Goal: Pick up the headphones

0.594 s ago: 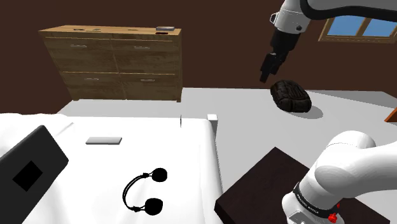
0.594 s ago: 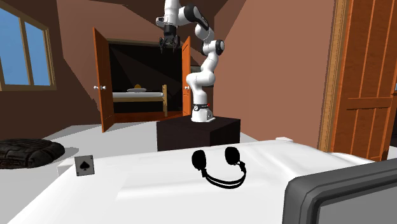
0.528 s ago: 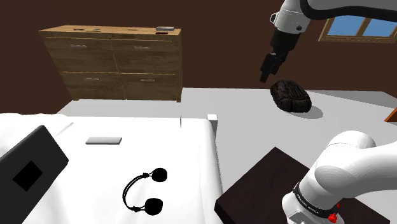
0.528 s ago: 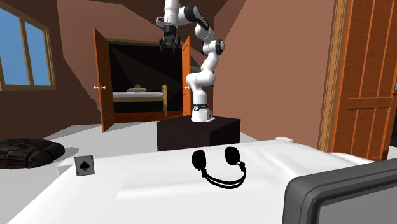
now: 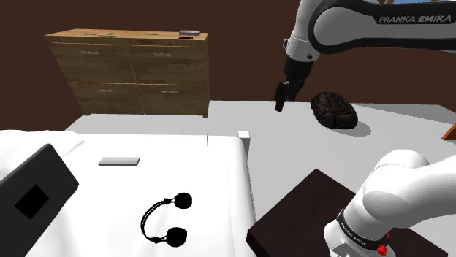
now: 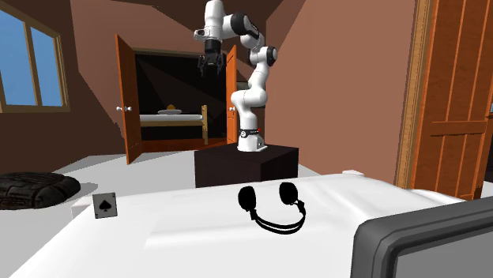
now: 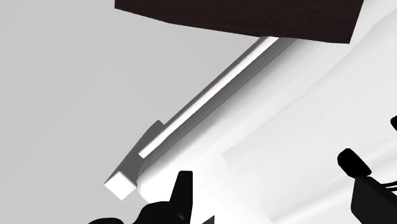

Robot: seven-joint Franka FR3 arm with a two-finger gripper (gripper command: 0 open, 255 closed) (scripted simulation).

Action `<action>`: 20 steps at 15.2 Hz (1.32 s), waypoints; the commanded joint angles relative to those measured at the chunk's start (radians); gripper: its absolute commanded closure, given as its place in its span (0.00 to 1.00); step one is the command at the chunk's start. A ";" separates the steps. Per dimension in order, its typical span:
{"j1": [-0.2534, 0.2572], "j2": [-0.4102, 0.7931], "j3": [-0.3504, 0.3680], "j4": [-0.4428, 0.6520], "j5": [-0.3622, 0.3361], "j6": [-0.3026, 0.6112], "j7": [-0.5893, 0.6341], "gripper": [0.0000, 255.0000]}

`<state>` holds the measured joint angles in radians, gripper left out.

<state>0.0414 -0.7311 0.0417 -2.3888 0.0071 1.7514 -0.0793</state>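
The black headphones (image 5: 166, 219) lie flat on the white bed (image 5: 212, 168), near the edge that faces the stand; they are also seen on the bed top (image 6: 272, 207). My gripper (image 5: 280, 100) hangs high in the air beyond the bed's far corner, far from the headphones and pointing down. It is open with nothing between its fingers, as the second exterior view (image 6: 210, 66) shows. In the wrist view a black finger (image 7: 183, 191) sits over the bed's corner (image 7: 122, 183).
A grey laptop (image 5: 33, 193) lies on the bed, and a grey playing card stands upright there. A wooden dresser (image 5: 128, 71) stands at the back wall. A dark round cushion (image 5: 334, 109) rests on the floor. The dark stand (image 5: 307, 212) borders the bed.
The arm has swung the gripper toward the shoulder view's left and a little lower. The headphones have not moved.
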 commanded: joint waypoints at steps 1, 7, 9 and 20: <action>0.011 0.051 0.025 -0.021 0.016 0.065 0.024 0.00; 0.041 0.204 0.094 -0.044 0.050 0.220 0.090 0.00; 0.050 0.263 0.117 -0.042 0.058 0.270 0.112 0.00; 0.089 0.640 0.230 0.057 0.035 0.509 0.252 0.00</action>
<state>0.1257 -0.1274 0.2616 -2.3469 0.0477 2.2427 0.1565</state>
